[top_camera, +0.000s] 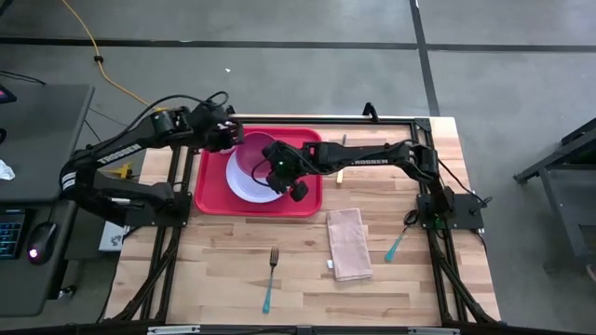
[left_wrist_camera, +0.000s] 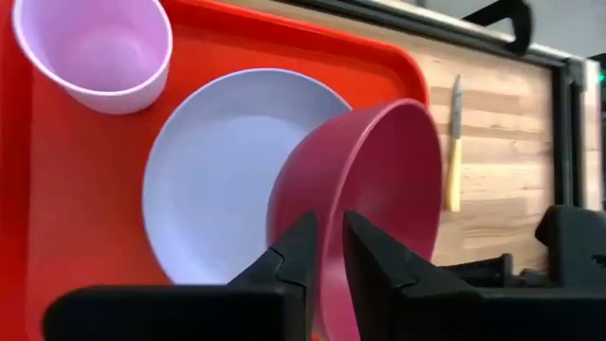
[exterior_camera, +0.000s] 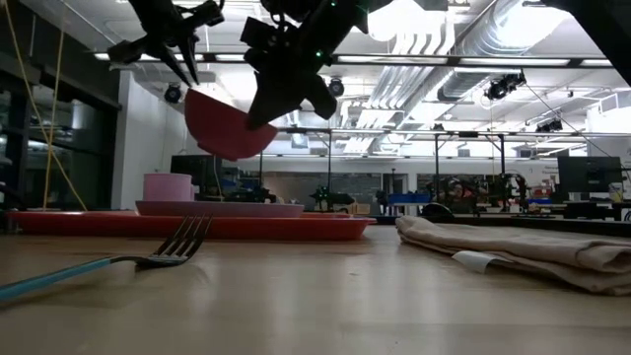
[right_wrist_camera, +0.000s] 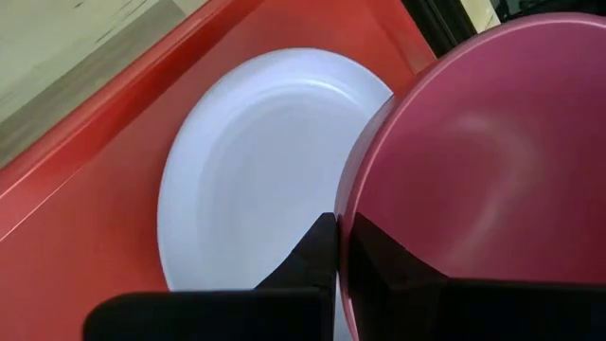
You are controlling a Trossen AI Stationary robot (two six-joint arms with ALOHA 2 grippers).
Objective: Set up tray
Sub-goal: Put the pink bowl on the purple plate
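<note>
The red tray [top_camera: 209,191] lies flat on the wooden surface [top_camera: 223,261], toward its far left part. A round lavender plate [top_camera: 244,181] rests on the tray, and a lavender cup [left_wrist_camera: 93,49] stands on the tray just beside the plate.

A dark pink bowl [left_wrist_camera: 383,189] is held tilted in the air above the plate, clear of it, as the low view shows. Only the right arm grips its rim. The left pincer [left_wrist_camera: 322,248] straddles the rim, one finger inside the bowl and one outside, not yet pinching the wall. The right pincer [right_wrist_camera: 343,248] is pressed together on the rim of the same bowl at another point.

On the surface near the front edge, a fork with a teal handle [top_camera: 271,277] lies apart from the tray. A folded beige cloth napkin [top_camera: 348,244] lies to its right. A second teal-handled utensil [top_camera: 395,247] lies farther right. A knife with a pale handle [left_wrist_camera: 454,156] lies just beyond the tray's right side.
</note>
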